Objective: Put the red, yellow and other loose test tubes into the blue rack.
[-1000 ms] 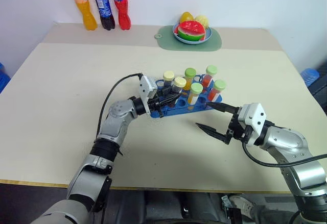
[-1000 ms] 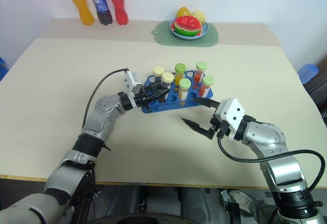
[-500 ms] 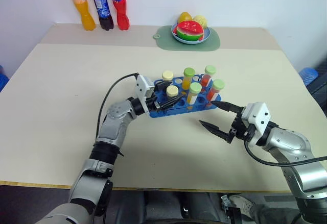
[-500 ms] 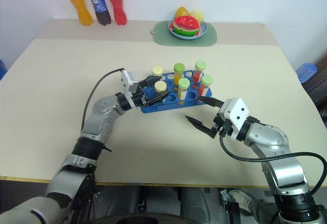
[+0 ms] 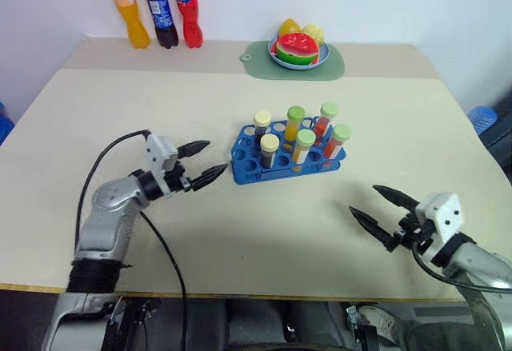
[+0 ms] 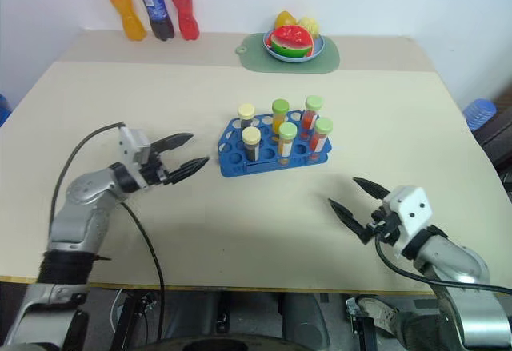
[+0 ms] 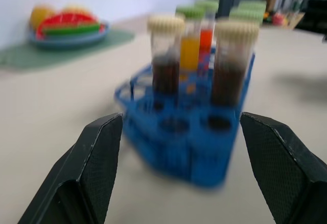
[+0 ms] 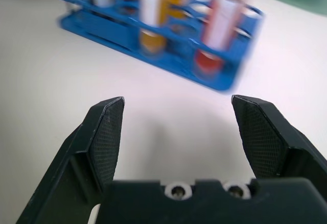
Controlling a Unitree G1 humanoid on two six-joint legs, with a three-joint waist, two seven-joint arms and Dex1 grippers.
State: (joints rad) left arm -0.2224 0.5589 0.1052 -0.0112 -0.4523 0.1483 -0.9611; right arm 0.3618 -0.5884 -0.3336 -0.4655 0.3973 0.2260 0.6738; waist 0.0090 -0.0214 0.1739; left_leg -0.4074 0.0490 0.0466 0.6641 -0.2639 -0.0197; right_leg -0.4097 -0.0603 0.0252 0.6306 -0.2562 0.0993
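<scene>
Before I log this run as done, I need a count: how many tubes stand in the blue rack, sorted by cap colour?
Cream caps: 2
Green caps: 4
Total: 6 tubes, all upright in the blue rack.

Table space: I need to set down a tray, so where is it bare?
Bare: the table between bottles and rack, and the front strip between both pincers. Crowded: the back edge by the fruit plate.

Bare table (image 5: 264, 223) all around blue rack (image 5: 248, 167), upright tubes (image 5: 305, 145) crowding its holes
</scene>
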